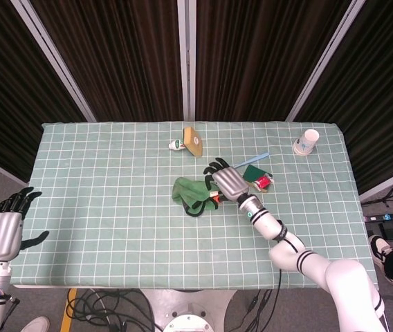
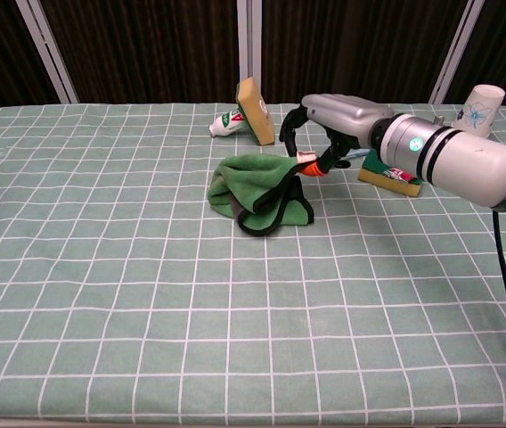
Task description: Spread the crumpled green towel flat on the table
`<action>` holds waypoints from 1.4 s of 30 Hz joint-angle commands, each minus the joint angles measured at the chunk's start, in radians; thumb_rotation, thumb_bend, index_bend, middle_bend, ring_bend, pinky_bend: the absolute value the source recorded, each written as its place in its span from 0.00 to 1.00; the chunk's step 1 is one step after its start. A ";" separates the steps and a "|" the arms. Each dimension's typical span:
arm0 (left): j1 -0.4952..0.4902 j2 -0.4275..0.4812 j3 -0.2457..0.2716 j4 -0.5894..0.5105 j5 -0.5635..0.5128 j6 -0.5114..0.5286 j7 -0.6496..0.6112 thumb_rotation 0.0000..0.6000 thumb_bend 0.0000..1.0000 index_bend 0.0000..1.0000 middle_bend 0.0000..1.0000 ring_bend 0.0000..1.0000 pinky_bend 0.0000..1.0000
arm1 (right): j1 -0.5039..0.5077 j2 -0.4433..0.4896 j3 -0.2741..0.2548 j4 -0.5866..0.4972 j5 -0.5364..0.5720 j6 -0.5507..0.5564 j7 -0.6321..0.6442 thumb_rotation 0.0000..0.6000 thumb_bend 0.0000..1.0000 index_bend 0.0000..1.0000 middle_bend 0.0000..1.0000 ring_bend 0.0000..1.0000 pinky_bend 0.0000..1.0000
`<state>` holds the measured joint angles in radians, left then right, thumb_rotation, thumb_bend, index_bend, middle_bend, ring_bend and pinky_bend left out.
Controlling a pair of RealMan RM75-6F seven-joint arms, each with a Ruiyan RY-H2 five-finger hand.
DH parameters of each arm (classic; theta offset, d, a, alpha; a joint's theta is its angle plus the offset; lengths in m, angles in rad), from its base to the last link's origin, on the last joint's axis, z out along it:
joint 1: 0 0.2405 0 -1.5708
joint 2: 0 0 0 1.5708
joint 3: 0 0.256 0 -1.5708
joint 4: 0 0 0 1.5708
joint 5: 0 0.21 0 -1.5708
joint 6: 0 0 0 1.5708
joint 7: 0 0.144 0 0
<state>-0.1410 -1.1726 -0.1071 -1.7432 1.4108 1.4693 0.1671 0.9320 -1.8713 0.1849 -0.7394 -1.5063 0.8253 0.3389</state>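
Centrally on the checked green tablecloth (image 1: 99, 180) lies the crumpled green towel (image 1: 193, 194), bunched, with the right hand (image 1: 225, 182) at its right edge, fingers curled over it, seemingly touching its corner; any grip is unclear.

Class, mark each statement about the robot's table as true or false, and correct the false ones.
1. The green towel lies spread flat. False: it is bunched in a heap.
2. The right hand is at the towel's right edge. True.
3. The left hand rests on the towel. False: it is off the table's left side.
4. A paper cup sits near the table's far right corner. True.
5. The blue toothbrush lies on the towel. False: it lies on the table beyond it.
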 commanded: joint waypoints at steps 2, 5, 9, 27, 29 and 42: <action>-0.062 -0.018 -0.038 0.027 0.011 -0.064 -0.108 1.00 0.07 0.26 0.26 0.21 0.28 | -0.006 0.092 0.035 -0.114 0.009 0.077 -0.070 1.00 0.54 0.78 0.29 0.16 0.07; -0.114 -0.049 -0.071 0.067 -0.001 -0.113 -0.155 1.00 0.07 0.26 0.26 0.21 0.28 | -0.020 0.186 0.076 -0.250 0.030 0.134 -0.165 1.00 0.55 0.78 0.29 0.16 0.07; -0.179 -0.089 -0.119 0.106 -0.039 -0.177 -0.216 1.00 0.06 0.27 0.26 0.21 0.28 | -0.041 0.308 0.115 -0.423 0.060 0.170 -0.267 1.00 0.55 0.78 0.29 0.16 0.07; -0.327 -0.211 -0.141 0.291 -0.127 -0.375 -0.387 1.00 0.07 0.28 0.26 0.21 0.29 | -0.044 0.577 0.166 -0.842 0.151 0.173 -0.612 1.00 0.56 0.78 0.29 0.15 0.06; -0.327 -0.218 -0.134 0.305 -0.138 -0.389 -0.400 1.00 0.06 0.28 0.26 0.21 0.29 | -0.021 0.551 0.150 -0.837 0.164 0.138 -0.639 1.00 0.56 0.78 0.29 0.15 0.05; -0.373 -0.270 -0.130 0.379 -0.221 -0.492 -0.397 0.85 0.04 0.28 0.26 0.21 0.29 | 0.185 0.243 0.163 -0.531 0.409 0.066 -1.035 1.00 0.57 0.78 0.29 0.15 0.05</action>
<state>-0.5085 -1.4382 -0.2354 -1.3683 1.1960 0.9842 -0.2335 1.0678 -1.5696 0.3317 -1.3450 -1.1622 0.8864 -0.6109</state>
